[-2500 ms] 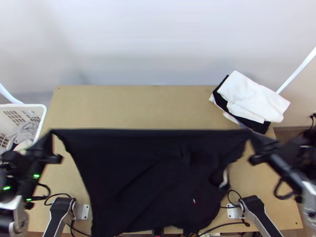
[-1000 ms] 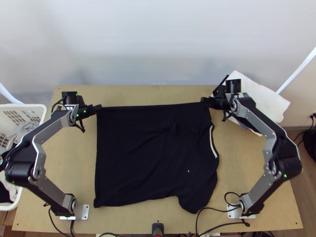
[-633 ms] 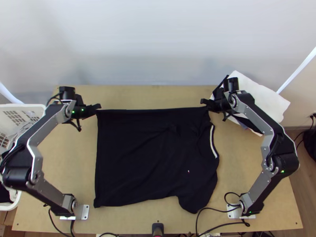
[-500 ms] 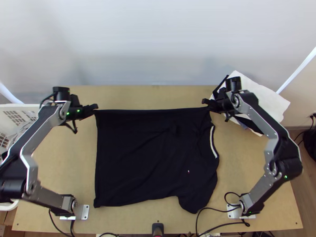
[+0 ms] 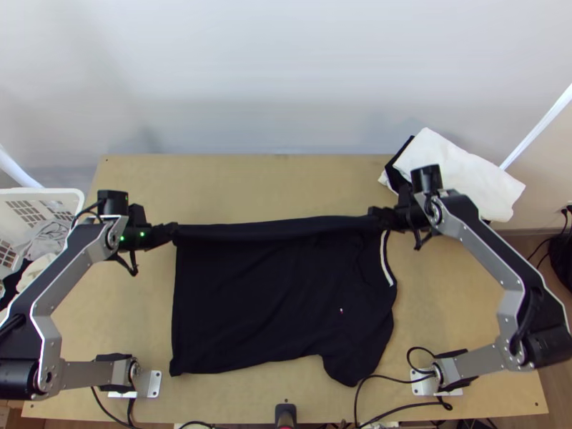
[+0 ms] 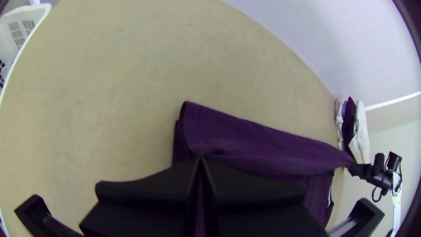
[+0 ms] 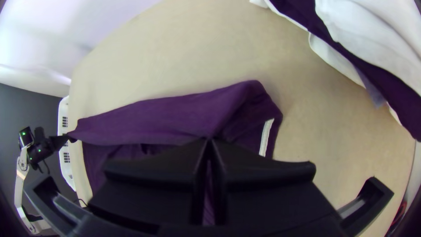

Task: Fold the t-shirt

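- Shirt (image 5: 279,300) spread on table (image 5: 243,182), its far side lifted, clamped near both ends by left gripper (image 5: 174,229) and right gripper (image 5: 375,213).
- Fold apparently in hand; strip to be carried nearward, laid level, released.
- Right side crowded by clothes pile (image 5: 465,175); basket (image 5: 61,191) at left.

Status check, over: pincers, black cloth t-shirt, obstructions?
Black left pincer and right pincer shut on the t-shirt, either end of its far edge. Rest lies flat. Folded white and black cloth pile near right pincer, off the shirt.
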{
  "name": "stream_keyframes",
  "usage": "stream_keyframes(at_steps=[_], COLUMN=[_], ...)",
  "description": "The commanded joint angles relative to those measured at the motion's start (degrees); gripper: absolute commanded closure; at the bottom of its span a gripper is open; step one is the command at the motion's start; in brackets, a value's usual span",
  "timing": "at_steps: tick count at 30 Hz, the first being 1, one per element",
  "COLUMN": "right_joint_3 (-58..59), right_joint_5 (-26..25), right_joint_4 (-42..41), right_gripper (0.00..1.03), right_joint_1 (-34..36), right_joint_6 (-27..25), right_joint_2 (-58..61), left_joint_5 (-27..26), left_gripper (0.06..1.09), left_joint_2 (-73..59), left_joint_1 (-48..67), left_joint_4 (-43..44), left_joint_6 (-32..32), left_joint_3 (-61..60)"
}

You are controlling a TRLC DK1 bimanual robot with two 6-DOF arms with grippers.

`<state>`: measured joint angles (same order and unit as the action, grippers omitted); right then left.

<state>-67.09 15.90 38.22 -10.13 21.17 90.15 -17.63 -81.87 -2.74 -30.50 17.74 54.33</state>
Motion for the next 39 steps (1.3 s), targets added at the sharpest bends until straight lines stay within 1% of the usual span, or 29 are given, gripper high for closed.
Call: stream_keyframes(at_steps=[1,4,8,9,10,11,12,13,15,16,20,22,25,26,29,32,36,37,38,39], right_joint_3=[4.5,8.0,12.7,13.9,15.0,15.8,16.3,16.6,17.3,17.7,15.8,15.4,13.9,14.0,15.7,16.5,18.8,19.1,19.3,19.3], right_joint_5=[-0.4,-0.6,-1.9,-2.0,-2.6,-3.5,-4.1,-4.5,-5.8,-5.8,-5.7,-5.7,-5.5,-5.5,-5.4,-5.0,-4.4,-3.8,-3.2,-2.6], right_joint_4=[0.3,-0.9,-4.1,-5.2,-6.0,-6.3,-6.3,-6.3,-6.0,-5.5,2.0,5.6,15.7,18.0,22.3,29.1,32.0,32.9,33.5,34.1], right_gripper=[1.00,1.00,1.00,1.00,0.99,0.89,0.73,0.54,0.15,0.03,0.03,0.03,0.03,0.03,0.04,0.04,0.04,0.04,0.04,0.04], right_joint_1=[-0.4,-0.3,-0.2,-0.2,-0.2,-0.2,-0.2,-0.2,-0.2,-0.1,1.1,1.1,0.6,0.0,-2.0,-4.9,-6.6,-6.6,-6.6,-6.6], right_joint_6=[0.8,0.8,0.9,0.9,0.9,0.9,0.9,0.8,0.7,0.9,1.3,1.4,1.5,1.3,1.3,1.8,1.8,1.8,1.8,1.8], right_joint_2=[-2.6,-3.9,-6.0,-6.8,-7.7,-8.7,-9.5,-10.3,-12.0,-12.8,-15.4,-18.0,-20.5,-21.5,-26.5,-29.9,-32.8,-32.8,-32.7,-32.5], left_joint_5=[-0.7,-0.7,-0.7,-0.7,-0.7,-1.3,-1.9,-2.0,-2.1,-2.1,-2.1,-2.0,-1.9,-1.7,-1.4,-1.0,3.7,6.5,8.9,9.2], left_gripper=[1.05,1.05,1.04,1.03,0.93,0.76,0.60,0.46,0.15,0.12,0.11,0.12,0.13,0.13,0.25,0.27,0.29,0.29,0.34,0.39], left_joint_2=[2.6,4.1,6.3,7.1,8.0,9.2,10.4,11.9,14.6,15.9,21.5,23.2,26.5,27.5,30.2,32.7,37.9,37.9,37.3,36.4], left_joint_1=[-0.1,0.2,0.4,0.4,0.4,0.5,0.8,1.1,1.3,1.2,-0.5,-0.9,-0.1,0.1,3.2,7.4,18.0,21.4,23.8,25.7], left_joint_4=[0.0,0.3,0.2,0.2,0.2,-0.6,-1.9,-3.2,-4.6,-4.9,-6.1,-8.9,-15.4,-17.3,-23.5,-29.4,-37.4,-39.2,-40.2,-42.6], left_joint_6=[-1.1,-1.6,-4.0,-4.6,-4.7,-4.9,-5.8,-6.6,-6.8,-6.8,-8.2,-10.6,-14.0,-14.3,-15.8,-18.9,-24.6,-24.7,-24.6,-24.5], left_joint_3=[-3.8,-6.2,-9.8,-10.7,-11.5,-12.0,-12.1,-12.1,-12.0,-11.5,-9.5,-8.2,-6.9,-6.2,-4.8,-4.9,-7.3,-7.9,-7.9,-7.5])
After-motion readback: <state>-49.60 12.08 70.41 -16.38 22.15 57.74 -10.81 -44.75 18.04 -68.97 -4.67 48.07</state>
